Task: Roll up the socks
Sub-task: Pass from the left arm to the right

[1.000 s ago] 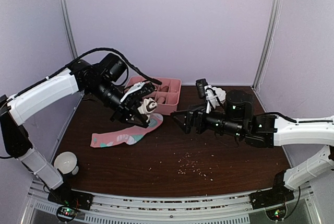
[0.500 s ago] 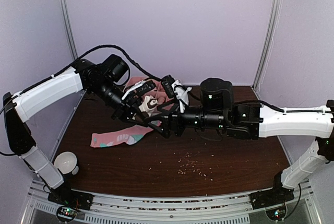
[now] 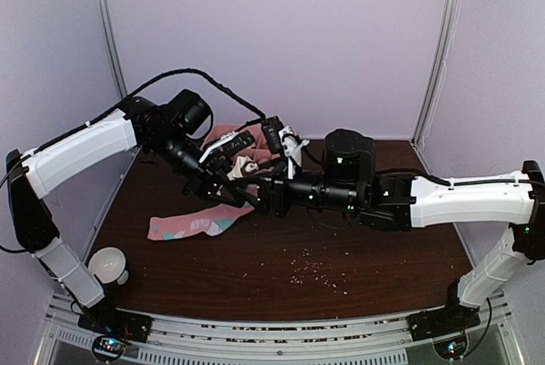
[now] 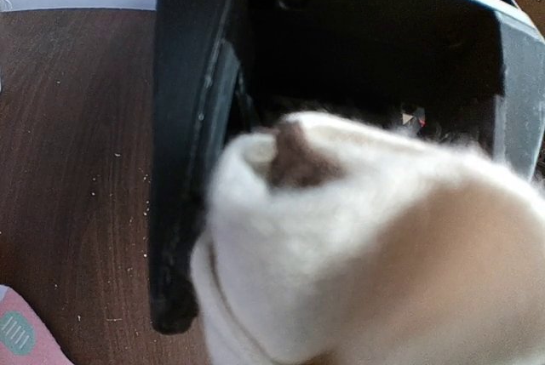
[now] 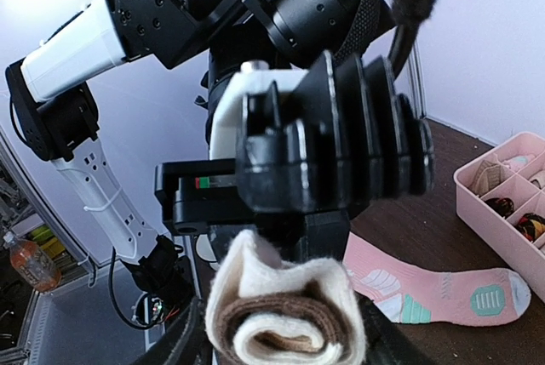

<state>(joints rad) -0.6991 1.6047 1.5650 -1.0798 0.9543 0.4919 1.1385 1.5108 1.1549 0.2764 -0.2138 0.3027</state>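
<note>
The cream sock (image 3: 248, 166) is rolled into a tight bundle with a brown band and hangs above the table. My left gripper (image 3: 232, 179) is shut on its upper end. In the right wrist view the roll (image 5: 285, 314) sits between my right gripper's (image 5: 285, 344) dark fingers (image 5: 183, 344), which lie against both its sides. In the left wrist view the cream sock (image 4: 341, 237) hides my own fingers. The pink sock (image 3: 200, 225) lies flat on the table below, with teal and white patches (image 5: 434, 293).
A pink divided tray (image 5: 502, 212) holding small items stands at the back, mostly hidden by the arms in the top view. A white cup (image 3: 108, 265) sits at the front left corner. Crumbs (image 3: 311, 267) are scattered across the front middle of the brown table.
My right arm has swung left from the table's middle to the cream sock, and its jaws have narrowed around the roll. The left gripper has kept hold and barely moved.
</note>
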